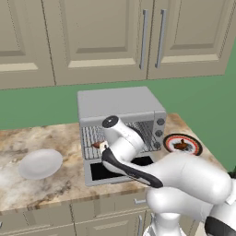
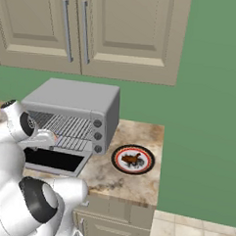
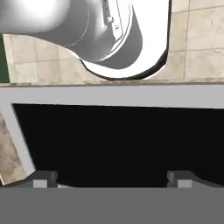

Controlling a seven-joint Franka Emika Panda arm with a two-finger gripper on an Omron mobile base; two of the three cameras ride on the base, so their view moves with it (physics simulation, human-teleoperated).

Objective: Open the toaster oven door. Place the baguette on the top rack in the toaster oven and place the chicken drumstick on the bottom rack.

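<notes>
The toaster oven [image 1: 120,105] [image 2: 74,99] stands on the counter with the toaster oven door [image 1: 117,169] [image 2: 53,160] [image 3: 113,131] folded down flat. Inside are the top rack [image 2: 63,122] and, below it, the bottom rack [image 2: 73,143]. My gripper [image 3: 112,181] hangs open over the door's black glass, with nothing between its fingertips. A brown end of the baguette [image 1: 96,145] shows at the oven's mouth, just left of my hand; the arm hides the rest, and I cannot tell which rack it lies on. The chicken drumstick [image 1: 182,146] [image 2: 132,159] lies on a red-rimmed plate [image 1: 196,146] [image 2: 147,163] right of the oven.
An empty white plate [image 1: 40,163] sits on the marble counter [image 1: 55,189] left of the oven. Wall cabinets [image 1: 106,37] hang above. The counter ends just right of the red-rimmed plate, with tiled floor [image 2: 192,231] below.
</notes>
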